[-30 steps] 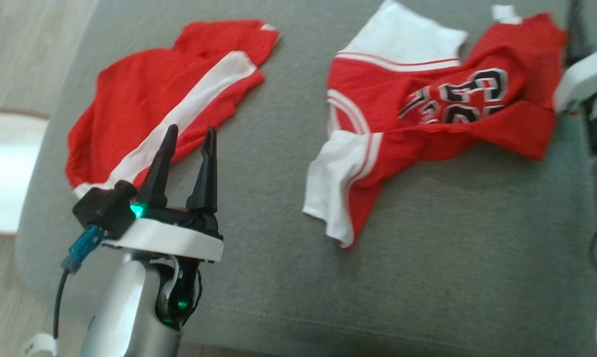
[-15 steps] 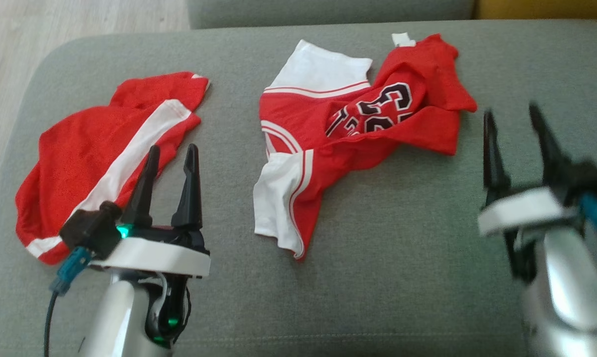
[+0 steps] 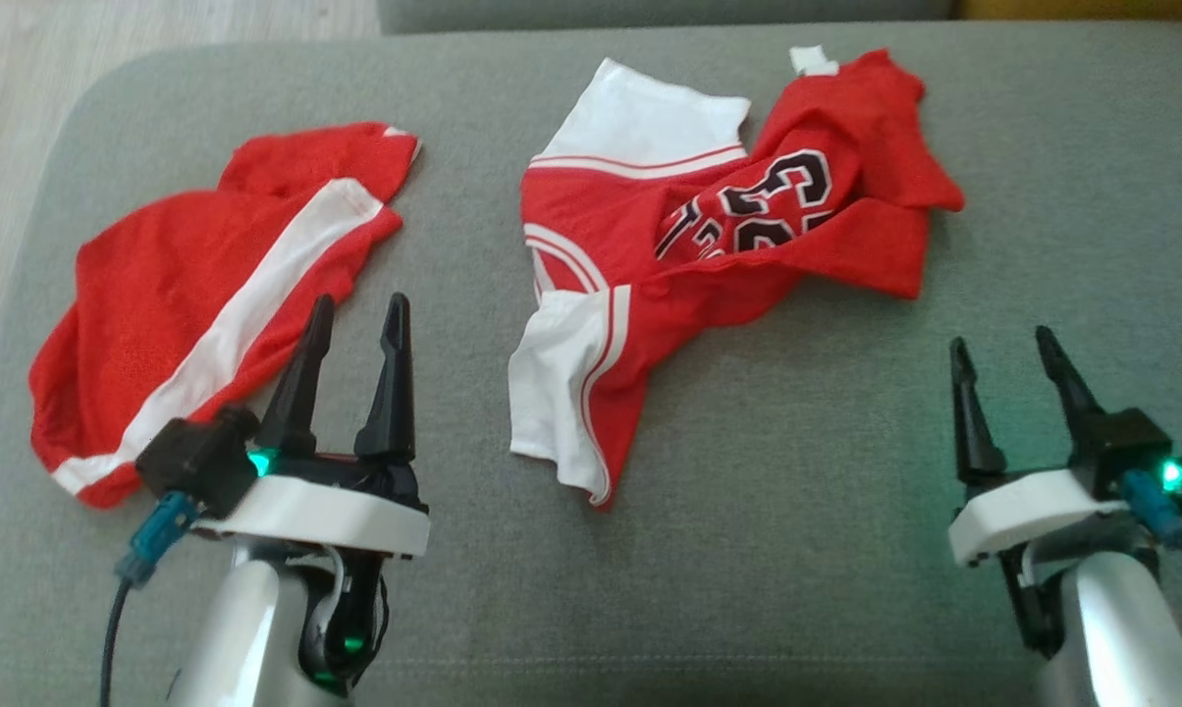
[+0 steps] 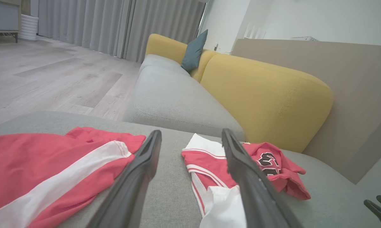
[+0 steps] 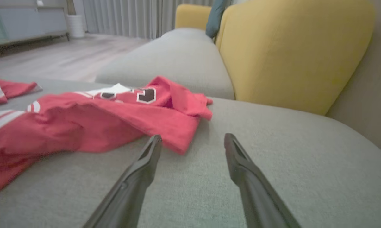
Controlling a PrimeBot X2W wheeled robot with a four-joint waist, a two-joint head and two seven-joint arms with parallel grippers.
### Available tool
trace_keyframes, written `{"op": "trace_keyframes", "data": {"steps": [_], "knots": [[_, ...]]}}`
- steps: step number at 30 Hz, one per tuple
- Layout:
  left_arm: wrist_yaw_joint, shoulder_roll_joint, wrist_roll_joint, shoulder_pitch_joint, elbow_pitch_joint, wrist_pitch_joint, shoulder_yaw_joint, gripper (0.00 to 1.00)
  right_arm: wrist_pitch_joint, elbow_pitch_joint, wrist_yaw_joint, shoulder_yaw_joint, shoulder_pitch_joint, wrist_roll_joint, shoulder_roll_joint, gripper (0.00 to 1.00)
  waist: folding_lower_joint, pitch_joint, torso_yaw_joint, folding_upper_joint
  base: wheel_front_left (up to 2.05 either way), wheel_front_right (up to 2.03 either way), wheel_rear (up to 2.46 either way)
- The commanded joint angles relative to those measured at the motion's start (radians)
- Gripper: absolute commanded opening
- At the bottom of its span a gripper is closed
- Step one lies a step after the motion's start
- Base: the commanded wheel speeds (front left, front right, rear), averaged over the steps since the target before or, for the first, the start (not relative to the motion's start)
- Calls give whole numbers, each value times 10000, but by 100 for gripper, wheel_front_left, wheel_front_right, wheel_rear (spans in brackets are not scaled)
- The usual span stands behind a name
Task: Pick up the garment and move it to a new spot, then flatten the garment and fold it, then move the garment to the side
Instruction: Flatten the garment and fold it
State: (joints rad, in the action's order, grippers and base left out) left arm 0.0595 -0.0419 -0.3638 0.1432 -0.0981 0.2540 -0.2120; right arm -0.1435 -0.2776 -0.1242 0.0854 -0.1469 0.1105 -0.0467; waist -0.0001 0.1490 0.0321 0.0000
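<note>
Two garments lie crumpled on the grey sofa seat (image 3: pixel 797 550). A red and white jersey (image 3: pixel 709 255) with black numbers sits in the middle, also visible in the left wrist view (image 4: pixel 206 158) and the right wrist view (image 5: pixel 98 123). To its left lie red shorts (image 3: pixel 188 295) with a white stripe (image 4: pixel 35 158). My left gripper (image 3: pixel 360 299) hovers open just right of the shorts, nothing between its fingers (image 4: pixel 191 133). At the lower right my right gripper (image 3: pixel 1001 339) is open and empty, short of the jersey's right edge (image 5: pixel 193 136).
A yellow backrest (image 4: pixel 266 95) rises behind the seat, with a second grey seat cushion (image 4: pixel 174 101) and a teal pillow (image 4: pixel 193 50) beyond. Wooden floor (image 3: pixel 159 39) lies past the seat's left edge.
The head camera has swung and the whole picture shifted. My right arm has come into the lower right and settled lower and nearer. Both garments lie as before.
</note>
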Motion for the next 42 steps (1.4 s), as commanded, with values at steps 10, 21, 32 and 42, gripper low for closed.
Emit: {"op": "trace_keyframes", "data": {"steps": [10, 21, 32, 42], "knots": [[227, -83, 99, 779, 252, 78, 226, 100, 1028, -1535, -65, 836, -1810, 1547, -37, 100, 1, 1079, 902, 0, 0, 0, 0], [354, -83, 77, 1102, 169, 78, 230, 100, 694, -3039, -65, 1742, -3095, 2183, -36, 100, 1, 1688, 1446, 0, 0, 0, 0], [356, -83, 124, 1062, 59, 78, 348, 100, 128, -3619, -65, 2651, -3607, 3244, -36, 0, 1, 1382, 1141, 0, 0, 0, 0], [155, -83, -39, 685, 121, 78, 247, 100, 648, -2233, -65, 2074, -2746, 5098, -398, 0, 1, 360, 230, 0, 0, 0, 0]]}}
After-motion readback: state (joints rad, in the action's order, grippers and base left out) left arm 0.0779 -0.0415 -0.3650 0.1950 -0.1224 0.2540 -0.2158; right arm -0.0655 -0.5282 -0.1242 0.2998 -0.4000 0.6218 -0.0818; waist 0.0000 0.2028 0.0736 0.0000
